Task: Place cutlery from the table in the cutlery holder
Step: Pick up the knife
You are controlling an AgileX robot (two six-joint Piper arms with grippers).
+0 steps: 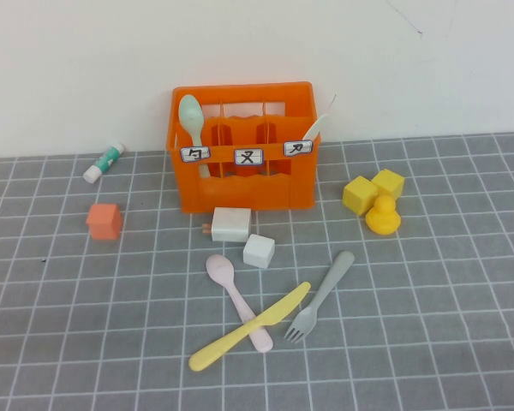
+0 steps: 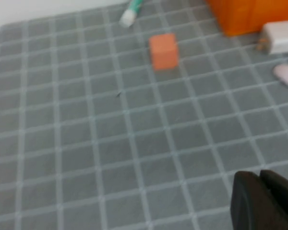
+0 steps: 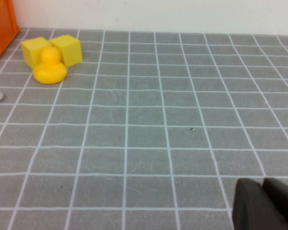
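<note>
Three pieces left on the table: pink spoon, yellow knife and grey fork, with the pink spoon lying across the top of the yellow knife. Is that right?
Not quite: in the high view the yellow knife lies across the pink spoon, not under it. The grey fork lies beside them on the table.

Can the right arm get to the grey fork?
Probably yes. The grey fork lies flat with bare table on its right. The right gripper, shut, and left gripper, shut, hang back.

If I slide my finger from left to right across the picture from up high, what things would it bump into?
White-and-green tube → small orange cube → mint-green spoon in the orange cutlery holder → white knife in the holder → yellow duck with its yellow blocks. Neither the left hand nor the right hand shows in this view.
</note>
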